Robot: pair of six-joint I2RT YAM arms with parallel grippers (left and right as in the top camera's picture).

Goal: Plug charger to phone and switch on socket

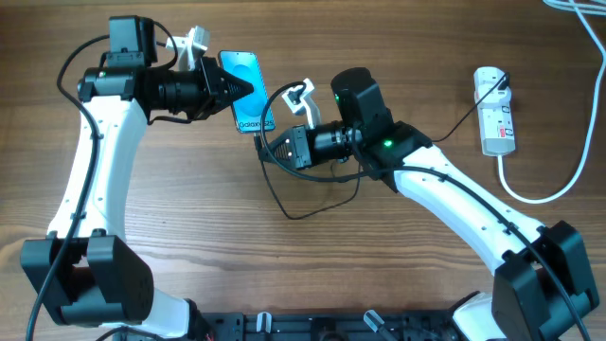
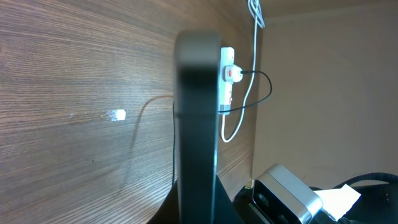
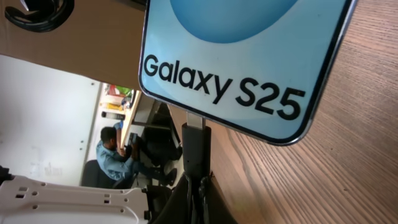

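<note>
The phone (image 1: 248, 87), teal screen with "Galaxy" text, is held off the table in my left gripper (image 1: 230, 87), which is shut on its edge. In the left wrist view the phone (image 2: 198, 124) shows edge-on as a dark slab. My right gripper (image 1: 270, 147) is shut on the charger plug (image 3: 194, 146), whose tip meets the phone's bottom edge (image 3: 249, 62). The thin black charger cable (image 1: 312, 204) loops over the table to the white socket strip (image 1: 495, 109) at the far right, also in the left wrist view (image 2: 227, 74).
A thick white cord (image 1: 568, 180) runs from the socket strip off the right and top edges. The wooden table (image 1: 284, 275) spans the view. Both arm bases stand at the front edge.
</note>
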